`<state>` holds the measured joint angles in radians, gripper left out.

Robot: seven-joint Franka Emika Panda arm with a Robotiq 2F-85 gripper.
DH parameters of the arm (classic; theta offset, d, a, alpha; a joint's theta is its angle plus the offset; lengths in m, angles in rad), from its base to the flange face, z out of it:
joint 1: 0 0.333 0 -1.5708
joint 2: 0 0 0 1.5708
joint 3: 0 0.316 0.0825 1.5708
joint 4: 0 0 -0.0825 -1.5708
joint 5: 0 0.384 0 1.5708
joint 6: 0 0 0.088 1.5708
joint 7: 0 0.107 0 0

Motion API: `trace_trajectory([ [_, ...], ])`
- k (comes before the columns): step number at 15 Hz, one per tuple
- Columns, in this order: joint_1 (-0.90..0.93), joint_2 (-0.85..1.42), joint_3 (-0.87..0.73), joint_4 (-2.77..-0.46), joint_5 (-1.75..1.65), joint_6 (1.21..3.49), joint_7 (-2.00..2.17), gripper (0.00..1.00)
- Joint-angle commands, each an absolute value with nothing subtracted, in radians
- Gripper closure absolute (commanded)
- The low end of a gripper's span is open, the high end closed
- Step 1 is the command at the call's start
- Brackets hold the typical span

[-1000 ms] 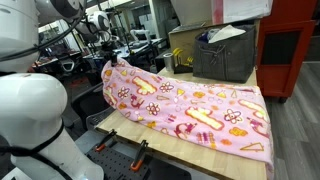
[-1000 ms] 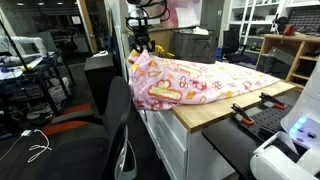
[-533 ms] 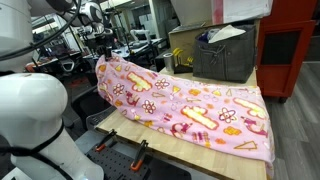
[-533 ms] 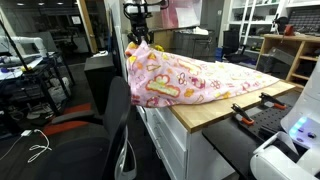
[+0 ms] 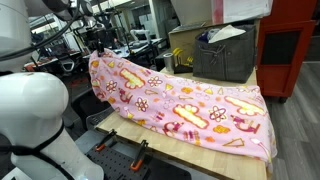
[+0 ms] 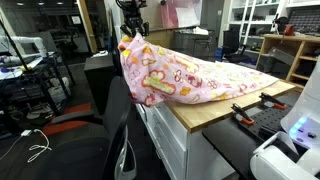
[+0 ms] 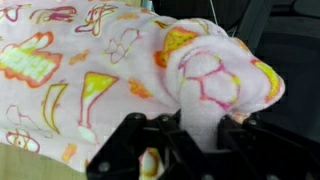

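Since the earlier frames the gripper (image 6: 132, 27) has risen and carried the blanket's corner up with it, so that the cloth hangs as a taller, steeper fold over the end of the tabletop (image 6: 224, 112) than it did a second ago. The pink blanket (image 5: 190, 105), printed with yellow and red figures, otherwise lies spread along the wooden tabletop in both exterior views, its far end flat near the grey bin (image 5: 226, 55) and its near end lifted off the wood above the edge beside the office chair (image 6: 104, 118). It looks like a soft, light fleece: limp, with no stiffness of its own, it drapes and bunches wherever it is pulled. It seems neither fragile nor slippery, though a thin pinch could slide off the pile. A corner or a gathered fold of the hem is the sensible place to take it, since a flat stretch offers nothing to pinch. In the wrist view the gripper (image 7: 204, 126) is nearly closed, its jaws drawn narrow around a gathered knot of the blanket (image 7: 90, 70), which bulges out just past the fingertips; it touches nothing else.
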<state>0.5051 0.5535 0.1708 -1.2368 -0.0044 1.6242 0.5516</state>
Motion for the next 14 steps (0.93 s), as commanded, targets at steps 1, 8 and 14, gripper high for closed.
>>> trace_trajectory([
  [1,0.536,0.587,0.188,-1.105,-0.017,1.536,0.539,0.97],
  [8,0.628,0.672,0.186,-0.932,-0.046,1.434,0.543,0.97],
  [14,0.706,0.812,0.182,-0.688,-0.065,1.34,0.553,0.97],
])
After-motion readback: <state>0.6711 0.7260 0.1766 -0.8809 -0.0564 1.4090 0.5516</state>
